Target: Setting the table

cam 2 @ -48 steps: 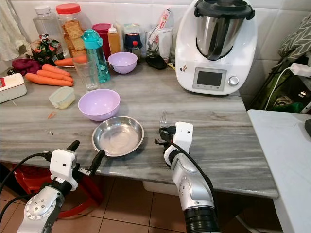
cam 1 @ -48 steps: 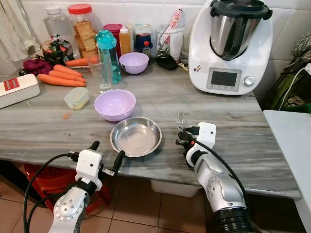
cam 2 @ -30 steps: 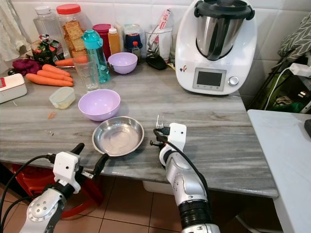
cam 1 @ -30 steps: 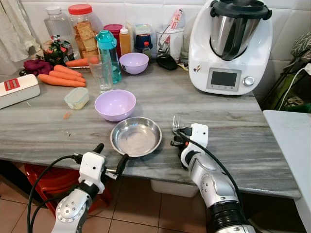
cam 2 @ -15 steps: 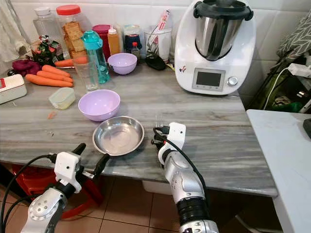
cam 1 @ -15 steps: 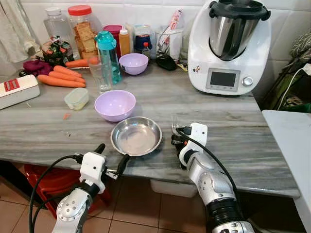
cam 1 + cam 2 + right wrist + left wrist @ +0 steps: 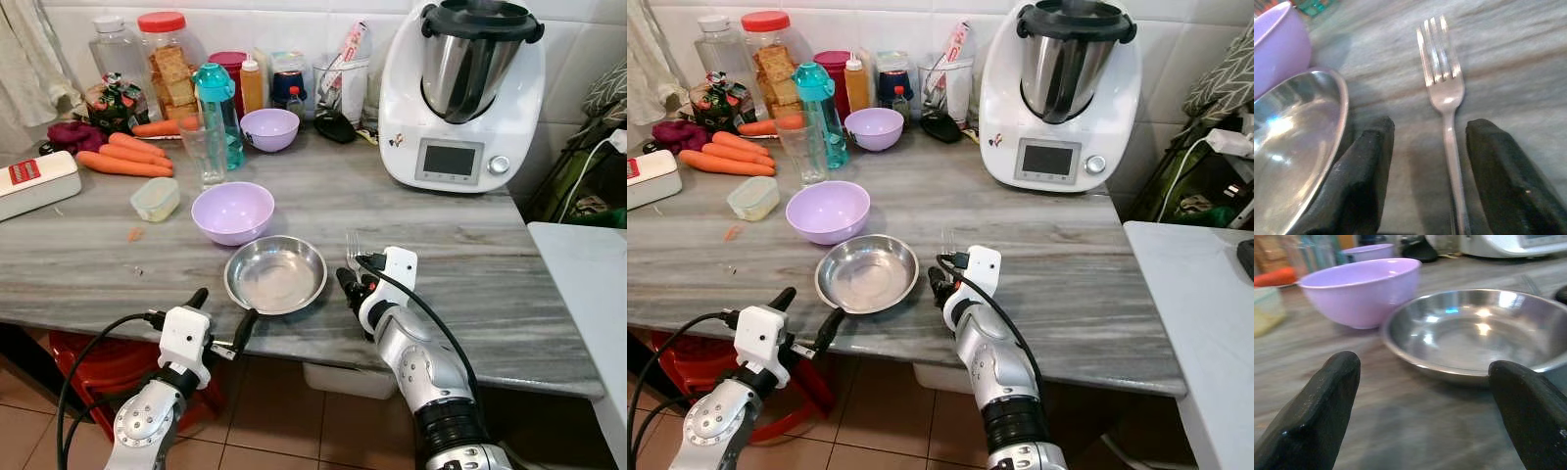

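My right gripper [image 7: 1422,181] sits low on the grey marble counter [image 7: 490,264], just right of the steel plate [image 7: 275,274]. Its fingers are spread, and the fork [image 7: 1442,93] lies between them, apparently flat on the stone with nothing pinching it. The fork's long axis runs straight out along the fingers, tines pointing away from me toward the back of the counter, handle running back under the wrist. The handle sits closer to one finger than the other — I'd judge the fork is being left beside the plate, not picked up.

My left gripper [image 7: 217,319] hangs at the counter's front edge, wide open and empty, facing the plate's near rim.

The plate holds nothing. The lavender bowl [image 7: 232,210] just behind it looks empty too, as far as I can see — the smaller lavender bowl [image 7: 270,125] at the back I can't see into properly.
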